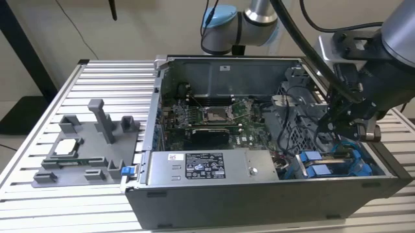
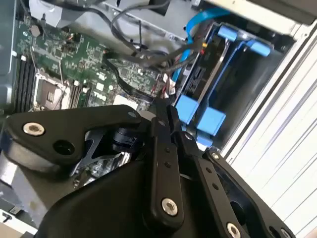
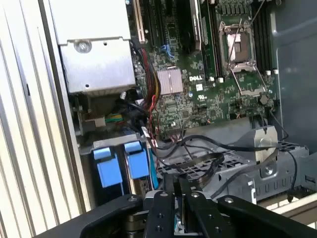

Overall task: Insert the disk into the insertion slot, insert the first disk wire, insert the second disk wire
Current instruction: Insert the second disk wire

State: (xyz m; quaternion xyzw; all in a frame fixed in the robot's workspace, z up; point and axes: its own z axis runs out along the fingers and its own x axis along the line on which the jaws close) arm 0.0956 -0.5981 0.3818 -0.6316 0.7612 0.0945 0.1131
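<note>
I count one gripper [image 1: 343, 127], hanging over the open computer case [image 1: 214, 208] at the exterior view's right. In both wrist views its jaws are drawn together among black cables [image 2: 133, 22]; I can't tell whether anything is pinched between them. The disk [image 1: 322, 170] shows by its blue carrier, seated in the insertion slot [image 1: 366, 167] at the case's near corner, just below the gripper.

The first wrist view gives me two blue tabs [image 3: 106, 166] side by side. The second wrist view gives four, two near and two far, plus one blue cable [image 2: 190, 25] curving above them.

The exterior view adds the slatted bench [image 1: 77, 199], one grey fixture [image 1: 84, 145] carrying one square chip [image 1: 67, 147], and one long grey box [image 1: 207, 167].
</note>
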